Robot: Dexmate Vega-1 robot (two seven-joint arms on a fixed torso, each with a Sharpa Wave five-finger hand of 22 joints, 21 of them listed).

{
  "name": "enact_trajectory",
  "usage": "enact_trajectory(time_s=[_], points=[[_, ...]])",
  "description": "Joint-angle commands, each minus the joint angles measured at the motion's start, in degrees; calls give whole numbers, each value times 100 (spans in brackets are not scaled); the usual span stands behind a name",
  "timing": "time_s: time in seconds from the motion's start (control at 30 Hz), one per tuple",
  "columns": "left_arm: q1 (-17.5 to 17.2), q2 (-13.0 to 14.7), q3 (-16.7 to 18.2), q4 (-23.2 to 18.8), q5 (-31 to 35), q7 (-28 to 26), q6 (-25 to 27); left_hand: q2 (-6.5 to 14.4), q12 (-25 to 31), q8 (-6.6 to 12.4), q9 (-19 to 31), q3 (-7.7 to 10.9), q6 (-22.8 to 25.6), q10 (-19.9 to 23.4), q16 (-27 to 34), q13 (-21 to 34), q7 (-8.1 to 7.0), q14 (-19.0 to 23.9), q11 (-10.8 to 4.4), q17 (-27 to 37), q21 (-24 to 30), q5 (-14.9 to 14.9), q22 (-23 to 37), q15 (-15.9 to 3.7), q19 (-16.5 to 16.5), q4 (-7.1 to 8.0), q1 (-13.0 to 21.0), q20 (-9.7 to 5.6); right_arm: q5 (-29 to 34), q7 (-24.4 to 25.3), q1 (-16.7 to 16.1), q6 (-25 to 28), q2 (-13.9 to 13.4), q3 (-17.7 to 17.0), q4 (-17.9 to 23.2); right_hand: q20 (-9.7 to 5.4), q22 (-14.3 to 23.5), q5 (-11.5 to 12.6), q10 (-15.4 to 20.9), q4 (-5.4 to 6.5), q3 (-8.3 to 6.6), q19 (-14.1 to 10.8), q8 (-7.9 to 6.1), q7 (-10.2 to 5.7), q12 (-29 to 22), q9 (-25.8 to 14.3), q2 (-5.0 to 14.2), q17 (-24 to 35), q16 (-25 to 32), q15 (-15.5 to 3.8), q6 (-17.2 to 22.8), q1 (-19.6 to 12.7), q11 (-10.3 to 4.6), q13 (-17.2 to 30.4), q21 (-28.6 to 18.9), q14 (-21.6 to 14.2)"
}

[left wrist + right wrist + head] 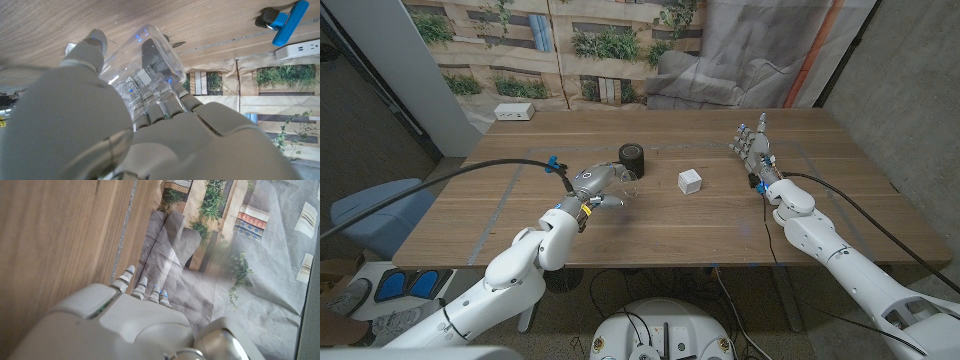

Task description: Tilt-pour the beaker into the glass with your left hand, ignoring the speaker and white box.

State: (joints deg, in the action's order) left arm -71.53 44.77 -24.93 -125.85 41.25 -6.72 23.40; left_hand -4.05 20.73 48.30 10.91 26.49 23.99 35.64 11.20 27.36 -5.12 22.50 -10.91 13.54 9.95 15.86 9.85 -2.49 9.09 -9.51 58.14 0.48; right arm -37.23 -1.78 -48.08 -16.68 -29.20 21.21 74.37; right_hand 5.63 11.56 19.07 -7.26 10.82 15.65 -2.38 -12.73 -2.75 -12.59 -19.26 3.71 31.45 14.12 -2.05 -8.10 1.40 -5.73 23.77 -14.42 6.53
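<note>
Left hand is gripping clear beaker, holding it tilted over bench just beside black speaker. Step: pour, prob. underway; glass not discernible. Next: locating glass, keeping spout over rim. Right hand is idling, fingers spread, holding nothing.

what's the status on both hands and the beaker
Left hand grips the beaker, near the speaker. Right hand open, fingers spread, holding nothing. White box sits apart to the right. Glass not clearly made out.
</note>
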Motion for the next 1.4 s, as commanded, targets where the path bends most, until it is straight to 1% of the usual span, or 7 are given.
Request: enact_trajectory(time_s=[0.03, 0.2, 0.23, 0.43, 0.67, 1.3, 1.4], points=[[-254, 69, 126, 286, -1151, -1041, -707, 814, -83, -46, 1, -45, -10, 135, -25, -23, -54, -107, -157, -104, -34, -45, -1, -406, -316, -13, -880, 66, -1, 0, 0, 0, 1, 0, -1, 37, 26, 35, -53, -2, 40, -5, -31, -4, -35, -9, 499, 33, 17, -112, -31, -15, 16, 28, -41, 31], [-349, -62, 177, 613, -1611, -1619, -1296, 824, -142, -81, -6, -75, 4, 127, -8, -27, -122, -135, -164, -172, -27, -61, -7, -416, -509, -2, -928, 151, 0, -1, 1, -1, 1, 0, -3, 37, 26, 35, -53, -2, 40, -5, -31, -4, -35, -9, 499, 33, 17, -112, -31, -15, 16, 28, -41, 31], [-386, -126, 188, 568, -1668, -1630, -1127, 824, -146, -91, -8, -91, 5, 146, -2, -26, -115, -142, -166, -181, -21, -68, -8, -416, -541, 15, -965, 180, 0, -1, 1, -1, 1, 0, -3, 37, 26, 35, -53, -2, 40, -5, -31, -4, -35, -9, 499, 33, 17, -112, -31, -15, 16, 28, -41, 31], [-444, -346, 277, 775, -2331, -1826, -1274, 808, -242, -169, -23, -146, -38, 66, 0, -54, -136, -214, -162, -221, 2, -104, -10, -416, -657, 36, -1076, 246, 0, -2, 2, -3, 3, 1, -7, 37, 26, 35, -53, -2, 40, -5, -31, -4, -35, -9, 499, 33, 17, -112, -31, -15, 16, 28, -41, 31], [-405, -431, 245, 1029, -2834, -1908, -1461, 851, -363, -264, -38, -158, -66, -56, 6, -108, -126, -282, -165, -250, 5, -131, -10, -356, -794, 33, -1131, 328, 0, -1, 1, -2, 2, 0, -4, 37, 26, 35, -53, -2, 40, -5, -31, -4, -35, -9, 499, 33, 17, -112, -31, -15, 16, 28, -41, 31], [-287, -677, 86, 1759, -3581, -2253, -2375, 845, -557, -518, -61, -195, -192, -280, 1, -218, -213, -419, -175, -289, 33, -192, -8, -387, -945, 11, -1236, 342, -1, 0, -1, 0, 0, -1, 0, 37, 26, 35, -53, -2, 40, -5, -31, -4, -35, -9, 499, 33, 17, -112, -31, -15, 16, 28, -41, 31], [-261, -685, 48, 1855, -3613, -2267, -2474, 851, -619, -606, -65, -228, -246, -377, 10, -252, -226, -445, -173, -282, 40, -224, -7, -388, -976, 49, -1331, 327, 0, 1, -1, 1, 0, -1, 1, 37, 26, 35, -53, -2, 40, -5, -31, -4, -35, -9, 499, 33, 17, -112, -31, -15, 16, 28, -41, 31]])
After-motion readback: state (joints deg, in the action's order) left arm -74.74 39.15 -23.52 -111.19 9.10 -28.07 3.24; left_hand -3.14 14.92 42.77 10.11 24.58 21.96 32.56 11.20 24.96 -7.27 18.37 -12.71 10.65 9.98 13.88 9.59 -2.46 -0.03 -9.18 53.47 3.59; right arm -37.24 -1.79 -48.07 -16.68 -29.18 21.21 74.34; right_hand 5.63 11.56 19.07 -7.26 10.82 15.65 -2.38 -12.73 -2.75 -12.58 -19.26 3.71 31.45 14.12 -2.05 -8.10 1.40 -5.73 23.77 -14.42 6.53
